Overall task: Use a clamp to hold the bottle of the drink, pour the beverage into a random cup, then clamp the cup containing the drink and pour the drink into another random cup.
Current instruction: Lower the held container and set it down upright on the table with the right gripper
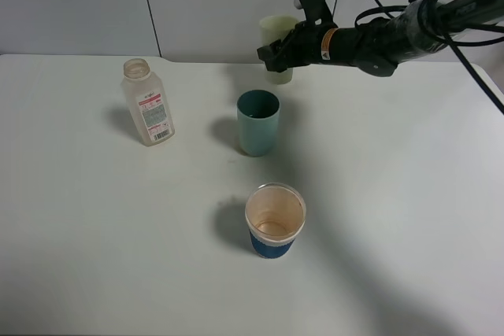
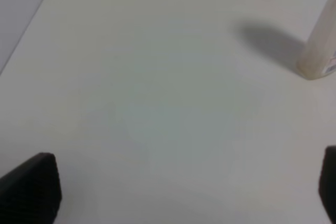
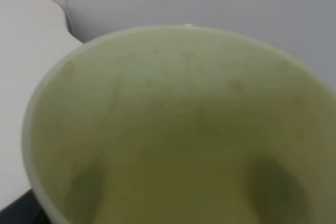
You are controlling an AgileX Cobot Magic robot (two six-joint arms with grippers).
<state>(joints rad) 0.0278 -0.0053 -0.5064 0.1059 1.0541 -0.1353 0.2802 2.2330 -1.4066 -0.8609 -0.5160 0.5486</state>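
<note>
Tumbler (image 1: 277, 46), pale, clamped by right gripper (image 1: 272, 54), being lowered to the table behind teal cup (image 1: 258, 121); left gripper (image 2: 173, 192) gaped empty; bottle (image 1: 147, 102) parked aside.

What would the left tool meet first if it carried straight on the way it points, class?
Probably just the bare table: the open left tool faces it, and the bottle stands off to one side, though depth is unclear.

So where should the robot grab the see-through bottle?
Around the flat-sided body of the bottle, below its shoulders, coming in level from its own left side. It stands upright and capless, with bare table beside it, so a sideways pinch probably keeps it steady.
</note>
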